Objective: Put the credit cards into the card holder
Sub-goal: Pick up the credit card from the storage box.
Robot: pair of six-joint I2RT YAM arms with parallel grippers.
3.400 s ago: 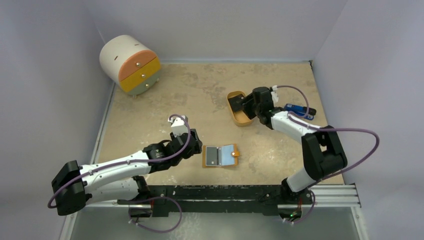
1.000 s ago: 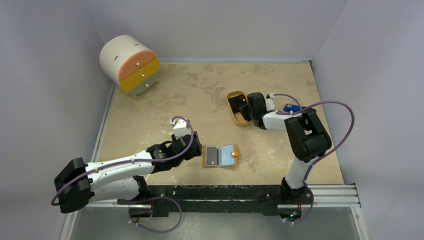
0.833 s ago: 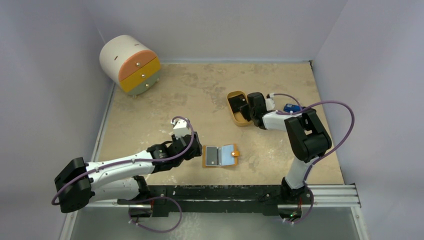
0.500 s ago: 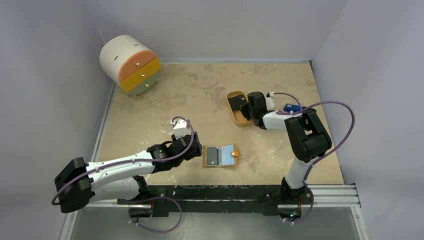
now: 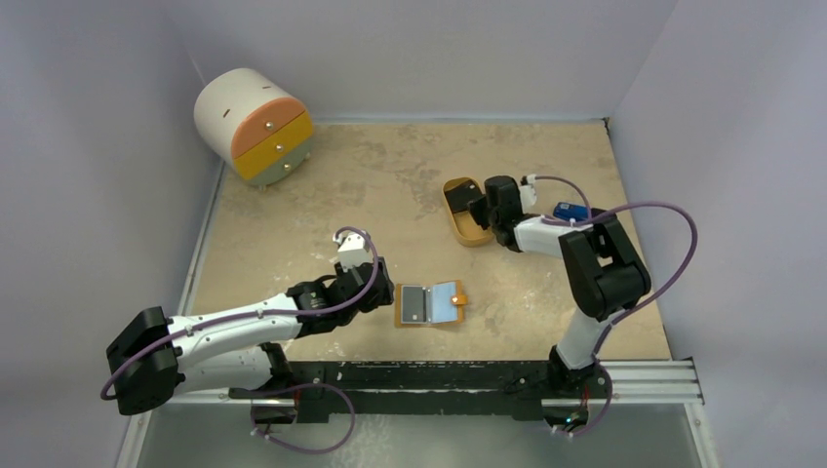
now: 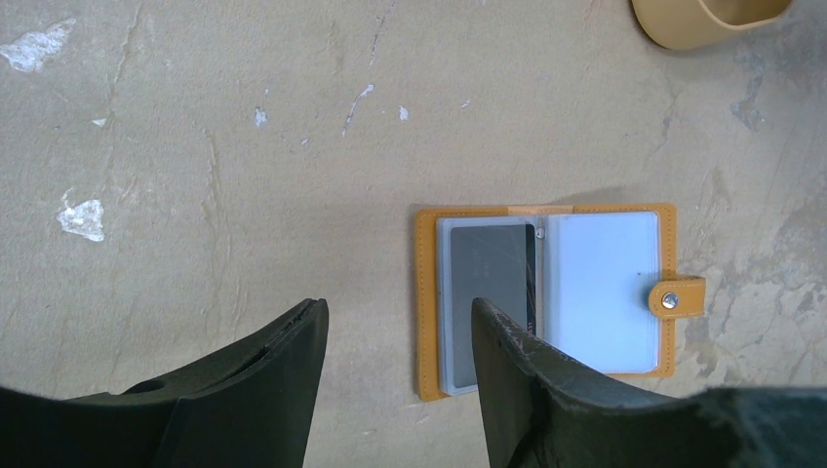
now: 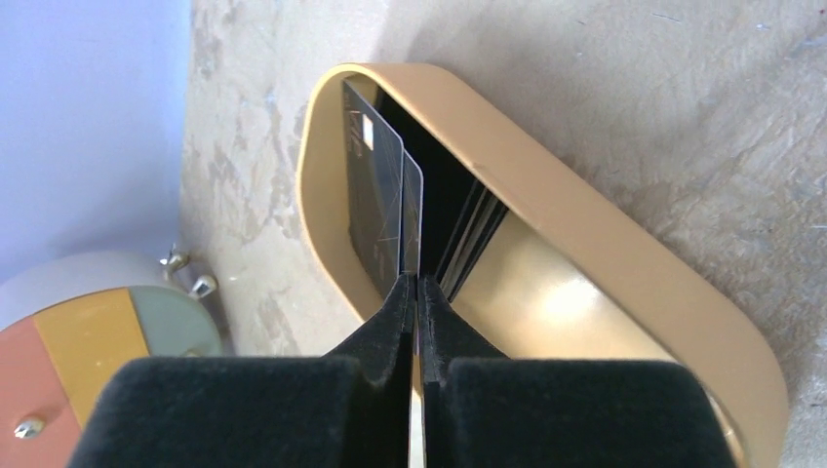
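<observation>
The right gripper (image 7: 417, 285) is pinched shut on the near edge of an upright card (image 7: 383, 195) inside the tray (image 7: 605, 234), at the upper centre of the top view. Its jaws meet with almost no gap. Whether one card or two sit between them I cannot tell, as a paler sliver lies flush against the dark face. The other cards (image 7: 475, 239) lean just right of it.

To do this step well, I would draw the card out along its own plane, over the tray's open top. That avoids scraping the rim and dragging the neighbours. A check on the bite before travelling would be wise, since only a thin edge is held.

The holder (image 6: 597, 292) lies open and flat at the lower centre of the top view. A stowed card (image 6: 488, 283) fills its left pocket, and the pale right page is free. The left gripper (image 6: 398, 314) hovers just left of it, jaws wide and empty, and could press the cover down.

Bare table (image 5: 390, 185) separates tray and holder, so there is room to move. The gadget (image 5: 571, 210) and the wall crowd the upper right.
</observation>
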